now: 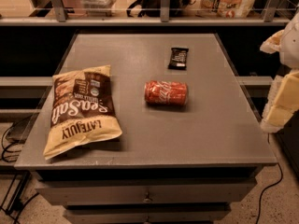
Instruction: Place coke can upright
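Observation:
The red coke can (166, 93) lies on its side near the middle of the grey table (205, 129), its long axis running left to right, white script facing up. My gripper (281, 107) shows as pale cream and white parts at the right edge of the view, beyond the table's right side. It is well apart from the can, to the can's right, and it holds nothing that I can see.
A large cream and brown chip bag (82, 110) lies flat on the table's left part. A small dark snack bar wrapper (178, 58) lies behind the can, toward the far edge. A railing (161, 20) with shelves runs behind the table. A drawer front (147, 192) is below.

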